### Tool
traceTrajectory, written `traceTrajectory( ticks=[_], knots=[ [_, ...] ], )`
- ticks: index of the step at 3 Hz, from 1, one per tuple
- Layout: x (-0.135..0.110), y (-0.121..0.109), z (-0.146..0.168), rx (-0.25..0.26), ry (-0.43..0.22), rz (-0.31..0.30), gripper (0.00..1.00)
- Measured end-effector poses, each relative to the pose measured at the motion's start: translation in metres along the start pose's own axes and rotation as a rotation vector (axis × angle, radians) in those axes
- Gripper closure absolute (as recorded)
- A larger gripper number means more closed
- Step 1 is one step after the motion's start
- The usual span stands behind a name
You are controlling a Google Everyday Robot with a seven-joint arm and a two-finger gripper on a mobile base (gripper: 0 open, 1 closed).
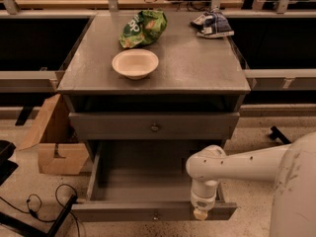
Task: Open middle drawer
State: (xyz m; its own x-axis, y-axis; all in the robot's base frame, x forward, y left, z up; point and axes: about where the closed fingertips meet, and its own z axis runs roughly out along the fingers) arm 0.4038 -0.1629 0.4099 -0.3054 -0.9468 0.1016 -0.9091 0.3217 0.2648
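The middle drawer (148, 181) stands pulled far out of the grey cabinet, its plain grey inside showing with nothing in it. Its flat front (113, 212) has a small round knob (155, 216) at centre. My gripper (200, 213) hangs from the white arm (232, 164) that comes in from the right. It points down in front of that drawer front, to the right of the knob. Above it, a taller drawer front with a larger knob (154, 128) is nearly closed.
On the cabinet top (197, 63) sit a white bowl (135, 62), a green chip bag (143, 27) and a dark snack packet (212, 23). A cardboard box (54, 142) stands on the floor at left, with black cables (44, 206) and a dark leg beside it.
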Motion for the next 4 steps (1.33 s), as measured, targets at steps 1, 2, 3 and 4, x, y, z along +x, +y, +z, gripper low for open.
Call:
traceTrajectory(
  ticks=[1,2,3,4],
  knots=[
    [0.0000,-0.0002,-0.0001,0.000,0.000,0.000,0.82],
    [0.0000,-0.0001,0.0000,0.000,0.000,0.000,0.59],
    [0.0000,-0.0001,0.0000,0.000,0.000,0.000,0.35],
    [0.0000,-0.0001,0.0000,0.000,0.000,0.000,0.13]
  ],
)
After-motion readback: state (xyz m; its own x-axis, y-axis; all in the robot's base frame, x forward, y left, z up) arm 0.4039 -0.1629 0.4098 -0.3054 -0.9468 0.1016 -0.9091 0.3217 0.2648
